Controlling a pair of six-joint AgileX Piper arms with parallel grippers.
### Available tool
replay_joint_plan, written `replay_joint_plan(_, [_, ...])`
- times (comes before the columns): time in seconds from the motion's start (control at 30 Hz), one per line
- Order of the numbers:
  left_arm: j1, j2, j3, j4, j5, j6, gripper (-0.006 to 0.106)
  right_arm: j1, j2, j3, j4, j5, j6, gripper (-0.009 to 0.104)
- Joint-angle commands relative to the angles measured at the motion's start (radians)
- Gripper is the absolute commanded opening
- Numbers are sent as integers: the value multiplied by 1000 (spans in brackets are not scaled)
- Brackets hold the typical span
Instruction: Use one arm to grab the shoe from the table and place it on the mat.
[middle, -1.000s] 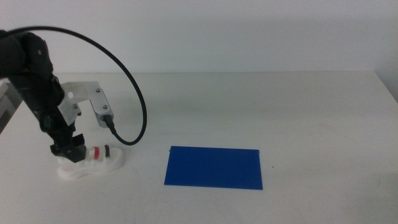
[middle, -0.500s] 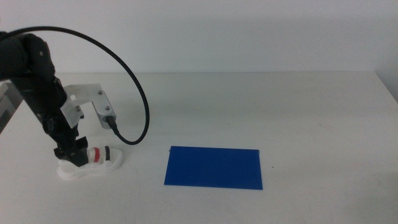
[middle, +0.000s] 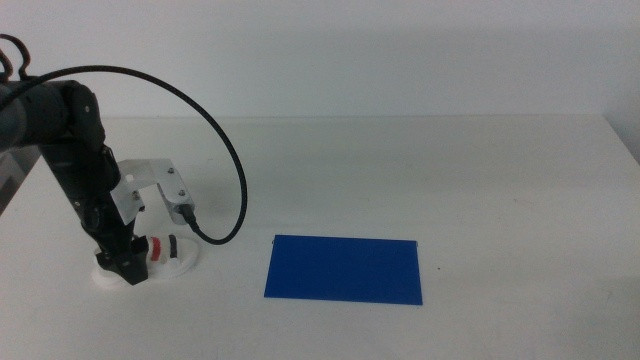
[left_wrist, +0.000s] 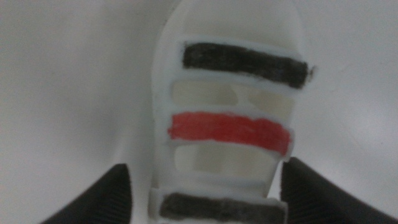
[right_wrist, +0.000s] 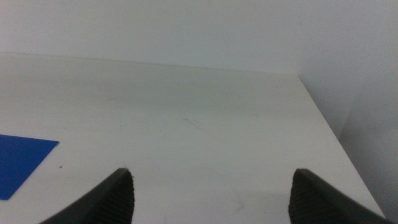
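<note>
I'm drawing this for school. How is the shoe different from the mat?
The shoe is white with black and red straps; the mat is plain dark blue. The shoe is thick and chunky; the mat is thin and flat. The left gripper is down around the shoe, its jaws either side; nothing touches the mat. Both lie on the table.

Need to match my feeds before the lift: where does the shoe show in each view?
Middle view: shoe at lower left on the table, under the left hand.
Left wrist view: shoe fills the centre, between the open jaws.
Right wrist view: not in it.
Shared landmark: the red strap.
</note>
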Motion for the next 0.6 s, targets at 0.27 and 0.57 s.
replay_joint_plan(0.27, [-6, -57, -20, -1, 70, -41, 2, 1, -26, 5, -9, -76, -8, 64])
replay_joint_plan(0.57, [-159, -144, -53, 62, 79, -63, -1, 1, -26, 5, -9, -76, -8, 64])
